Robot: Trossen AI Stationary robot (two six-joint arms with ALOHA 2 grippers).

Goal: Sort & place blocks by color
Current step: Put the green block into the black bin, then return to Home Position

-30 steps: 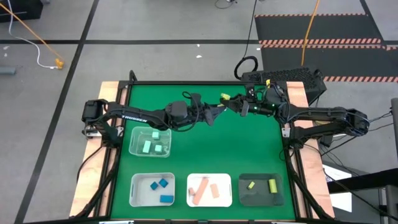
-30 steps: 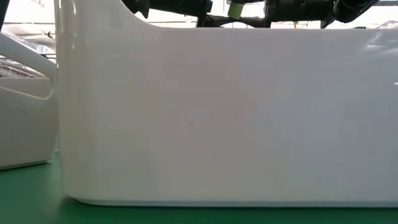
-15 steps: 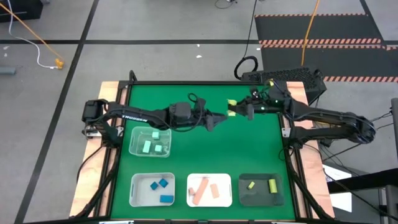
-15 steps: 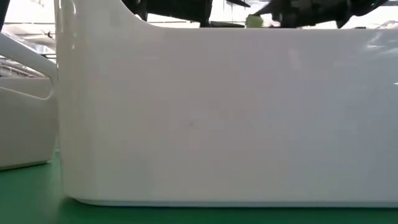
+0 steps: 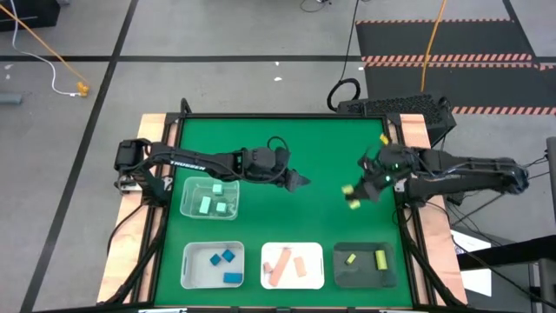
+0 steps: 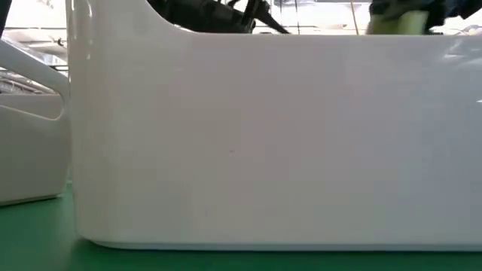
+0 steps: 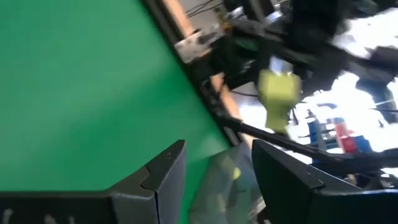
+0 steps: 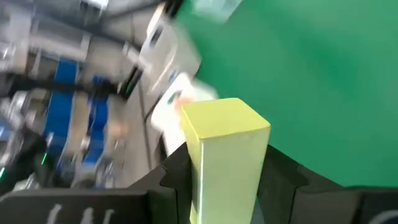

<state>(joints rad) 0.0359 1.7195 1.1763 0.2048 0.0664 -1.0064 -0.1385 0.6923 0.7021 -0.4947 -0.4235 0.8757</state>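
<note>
My right gripper (image 5: 354, 193) hangs over the green table's right half, shut on a yellow-green bar (image 5: 349, 189). The bar also shows in the right wrist view (image 8: 225, 127) and the low view (image 6: 399, 21). My left gripper (image 5: 301, 181) is open and empty over the table's middle, with the bar (image 7: 278, 93) ahead of it. A clear tray (image 5: 209, 197) holds mint blocks. Along the near edge, blue blocks lie in a white tray (image 5: 213, 263), tan ones in another white tray (image 5: 292, 265), and two yellow-green ones in a dark tray (image 5: 365, 263). My right gripper pinches the yellow-green bar between its two fingers (image 8: 177, 177) by the bar's lower part (image 8: 224, 171). The bar's free end (image 8: 225, 121) sticks out beyond the fingertips. The bar is lifted clear of the table.
The white tray's wall (image 6: 263, 143) fills the low view and hides most of the table there. Wooden table edges (image 5: 152, 130) frame the green mat, and open green surface (image 5: 287, 217) lies between the arms and the near row of trays.
The two grippers stood close together over the table's far middle. The right gripper has since carried the yellow-green bar toward the near and right edges, closer to the dark tray. The left gripper has drawn slightly toward the near edge, apart from the right one.
</note>
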